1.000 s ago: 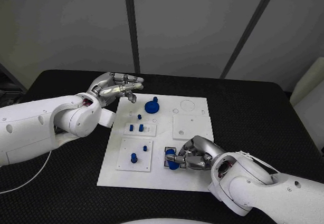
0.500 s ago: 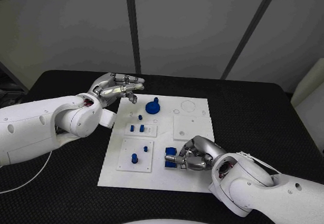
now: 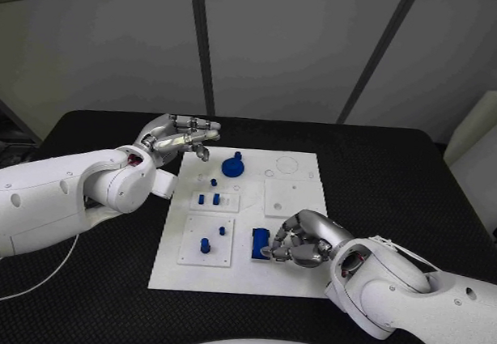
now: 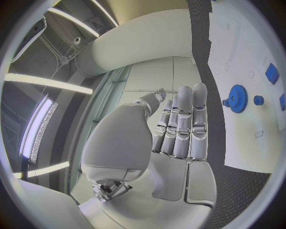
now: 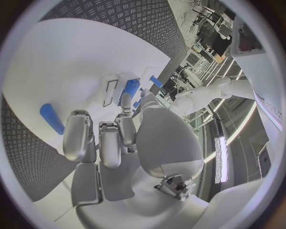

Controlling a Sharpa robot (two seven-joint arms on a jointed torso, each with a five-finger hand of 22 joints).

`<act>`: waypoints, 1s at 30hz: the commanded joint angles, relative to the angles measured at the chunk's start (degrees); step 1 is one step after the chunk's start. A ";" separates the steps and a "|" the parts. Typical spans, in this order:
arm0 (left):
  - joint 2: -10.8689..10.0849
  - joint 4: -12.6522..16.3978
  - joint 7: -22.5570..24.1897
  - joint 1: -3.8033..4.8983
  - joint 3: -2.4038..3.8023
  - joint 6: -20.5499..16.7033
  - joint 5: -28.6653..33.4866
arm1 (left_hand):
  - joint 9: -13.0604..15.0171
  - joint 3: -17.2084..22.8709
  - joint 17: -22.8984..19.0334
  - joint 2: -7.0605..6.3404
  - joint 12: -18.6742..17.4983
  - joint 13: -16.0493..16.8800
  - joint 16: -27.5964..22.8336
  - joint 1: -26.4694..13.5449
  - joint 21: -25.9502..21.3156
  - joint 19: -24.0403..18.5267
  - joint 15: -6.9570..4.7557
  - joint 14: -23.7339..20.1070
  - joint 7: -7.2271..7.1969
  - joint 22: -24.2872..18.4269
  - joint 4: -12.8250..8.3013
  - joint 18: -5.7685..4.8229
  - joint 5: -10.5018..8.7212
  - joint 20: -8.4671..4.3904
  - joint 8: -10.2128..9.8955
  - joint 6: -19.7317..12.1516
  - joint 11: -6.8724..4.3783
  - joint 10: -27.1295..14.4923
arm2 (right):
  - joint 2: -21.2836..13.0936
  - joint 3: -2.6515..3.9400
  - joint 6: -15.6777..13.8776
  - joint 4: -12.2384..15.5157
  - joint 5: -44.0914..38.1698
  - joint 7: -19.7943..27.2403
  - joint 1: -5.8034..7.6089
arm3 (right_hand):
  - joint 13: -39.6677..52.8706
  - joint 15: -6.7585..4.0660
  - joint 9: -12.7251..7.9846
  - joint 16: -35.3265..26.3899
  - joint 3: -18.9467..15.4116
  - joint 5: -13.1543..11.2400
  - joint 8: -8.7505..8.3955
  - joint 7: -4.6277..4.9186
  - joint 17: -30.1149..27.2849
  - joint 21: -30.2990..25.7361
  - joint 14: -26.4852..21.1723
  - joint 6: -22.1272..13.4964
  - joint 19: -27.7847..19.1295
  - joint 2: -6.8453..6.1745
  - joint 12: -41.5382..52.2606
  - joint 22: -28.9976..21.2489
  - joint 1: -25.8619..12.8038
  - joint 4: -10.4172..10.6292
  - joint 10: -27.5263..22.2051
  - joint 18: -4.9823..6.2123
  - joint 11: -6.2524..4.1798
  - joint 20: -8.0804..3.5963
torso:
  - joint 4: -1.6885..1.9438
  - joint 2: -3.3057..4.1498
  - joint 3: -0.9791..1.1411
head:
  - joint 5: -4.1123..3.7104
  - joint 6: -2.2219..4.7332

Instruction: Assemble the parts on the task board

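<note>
The white task board (image 3: 286, 281) lies mid-table. A blue gear (image 3: 233, 166) stands at its far end, also in the left wrist view as the blue gear (image 4: 237, 98). Small blue pegs (image 3: 209, 197) stand in the middle left plate, and two more pegs (image 3: 206, 244) in the near left plate. My right hand (image 3: 303, 240) is curled over the board's near right part and has its fingertips against a blue block (image 3: 259, 239), which stands upright; the right wrist view shows this block (image 5: 130, 88) at my fingertips (image 5: 126, 112). My left hand (image 3: 180, 137) hovers off the board's far left corner, fingers straight, holding nothing.
Another blue bar (image 5: 50, 118) lies flat on the board beside my right hand. A raised white square plate (image 3: 290, 197) sits at the board's right middle. Black table (image 3: 399, 193) surrounds the board on all sides.
My right hand has moved only slightly, and the blue block is about where it was. The left hand has barely moved.
</note>
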 commanded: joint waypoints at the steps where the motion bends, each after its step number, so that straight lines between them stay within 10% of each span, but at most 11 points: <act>1: 0.09 0.02 0.05 0.07 0.04 0.86 0.14 | 0.06 -0.20 -0.08 0.19 0.36 0.07 0.15 -0.24 -0.30 -0.26 0.05 -0.31 0.06 -0.08 -0.02 -0.98 -0.08 0.30 0.05 -0.37 -0.02 -0.54 | -0.32 0.03 -0.30 -0.03 -1.50 1.17 0.09 | -0.13 -0.43 0.06 0.31 0.22 -0.19 0.25 -0.24 9.26 -0.03 4.68 -0.21 0.00 0.63 0.11 0.09 1.48 -0.60 0.21 -0.62 -0.36 -0.59 | 0.24 0.03 -0.05 | -0.10 0.05; 15: -0.58 0.30 -0.01 0.06 0.03 0.52 0.14 | 0.06 -0.32 -0.21 0.28 0.53 0.08 0.21 -0.22 -0.45 -0.27 0.06 -0.39 0.04 -0.17 0.02 -0.96 -0.05 0.33 0.12 -0.46 -0.04 -0.69 | -10.05 1.59 -1.73 2.36 1.19 3.21 0.52 | -3.76 0.78 -2.21 -0.88 -0.10 4.56 -5.28 1.68 6.99 -1.87 4.14 -2.45 -1.54 0.94 -4.58 -2.18 2.94 1.05 -2.18 -0.14 1.15 0.35 | -0.03 0.11 -0.04 | -0.90 0.31; 30: -0.54 0.65 0.01 0.06 0.03 0.48 0.14 | 0.06 -0.32 -0.21 0.28 0.53 0.08 0.21 -0.22 -0.45 -0.27 0.06 -0.39 0.04 -0.17 0.02 -0.96 -0.05 0.33 0.12 -0.46 -0.04 -0.69 | -12.30 1.81 5.04 0.43 -8.89 -0.85 0.54 | -3.82 1.07 -3.77 -0.67 -1.65 5.31 -9.28 1.92 7.62 -1.43 4.31 0.18 -0.98 -0.55 -5.18 -1.33 2.64 3.93 -1.69 -0.29 1.42 0.77 | -0.09 0.23 0.12 | -2.62 0.18</act>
